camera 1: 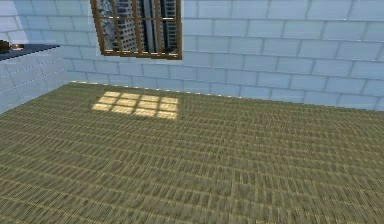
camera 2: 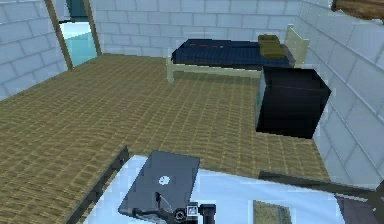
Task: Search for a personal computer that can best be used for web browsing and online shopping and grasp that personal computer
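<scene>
A grey closed laptop point(camera 2: 158, 180) lies flat on a white-covered bed point(camera 2: 230, 195) at the arm side view's bottom edge. The gripper point(camera 2: 165, 205) shows at the laptop's near edge, with one white marker square just to its right. The laptop rests on the bed right at the fingers, so I cannot tell whether the gripper holds anything.
A flat greenish thing point(camera 2: 270, 213) lies on the bed. Dark frame rails point(camera 2: 100, 180) flank the bed. Beyond are open floor, a black cabinet point(camera 2: 292, 100), a blue-covered bed point(camera 2: 222, 52) and a doorway point(camera 2: 78, 35). The forward view has a window point(camera 1: 137, 27) and a dark counter point(camera 1: 25, 50).
</scene>
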{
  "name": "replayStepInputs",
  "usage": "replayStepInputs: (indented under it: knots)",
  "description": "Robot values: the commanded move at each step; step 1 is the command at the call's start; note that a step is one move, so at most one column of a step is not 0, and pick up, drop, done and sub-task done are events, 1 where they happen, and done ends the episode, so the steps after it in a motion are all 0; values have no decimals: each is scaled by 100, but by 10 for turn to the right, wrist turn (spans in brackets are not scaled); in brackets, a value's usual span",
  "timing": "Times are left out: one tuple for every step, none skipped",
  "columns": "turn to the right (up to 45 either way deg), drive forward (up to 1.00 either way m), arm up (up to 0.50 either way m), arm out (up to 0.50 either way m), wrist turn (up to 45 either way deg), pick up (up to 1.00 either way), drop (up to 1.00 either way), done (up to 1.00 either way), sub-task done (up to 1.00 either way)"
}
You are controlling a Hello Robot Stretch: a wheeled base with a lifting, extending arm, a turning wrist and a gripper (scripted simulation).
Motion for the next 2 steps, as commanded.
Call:
replayStepInputs:
  knots:
    - [0,0,0,0,390,0,0,0,0]
    - [0,0,-30,0,0,0,0,0,0]
